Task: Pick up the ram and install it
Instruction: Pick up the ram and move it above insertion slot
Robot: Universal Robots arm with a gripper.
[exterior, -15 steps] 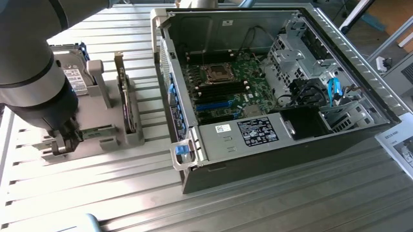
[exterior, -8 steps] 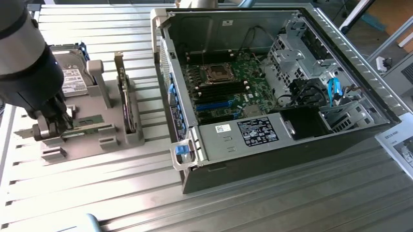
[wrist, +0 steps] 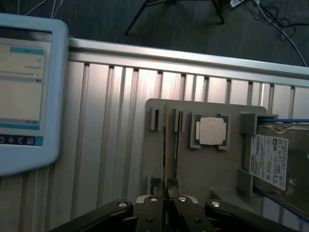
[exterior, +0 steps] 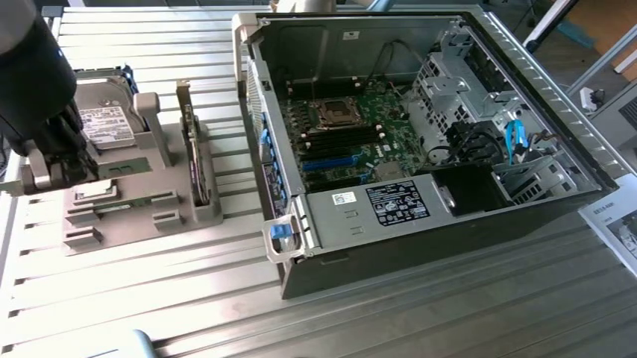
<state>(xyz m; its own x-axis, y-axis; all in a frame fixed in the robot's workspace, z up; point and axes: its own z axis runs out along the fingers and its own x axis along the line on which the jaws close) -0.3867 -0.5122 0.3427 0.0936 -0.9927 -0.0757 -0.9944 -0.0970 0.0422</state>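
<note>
The claw (wrist: 166, 209) is hanging well above the gray holder tray (wrist: 212, 169), lining up straight with the ram (wrist: 171, 145). It is clamping that stick. The ram is held on edge above the tray, running away from the claw, its near end reaching the claw's tip. Just beside the ram, 1 square silver CPU (wrist: 211, 131) is sitting in its own recess, and beyond that a hard drive (wrist: 275, 159) is resting at the tray's edge. In the exterior view the arm is covering the tray's left end, the claw (exterior: 45, 179) is hanging above tray level, and an upright expansion card (exterior: 194, 153) is standing on the side of the tray nearest the open computer case (exterior: 329, 224). That case is lying well apart from the claw on the slatted counter (exterior: 418, 313), with its motherboard (exterior: 348, 138) showing. By my judgement the job is sitting at step 1: the ram is already lifted out, and the whole install into the case is remaining.
</note>
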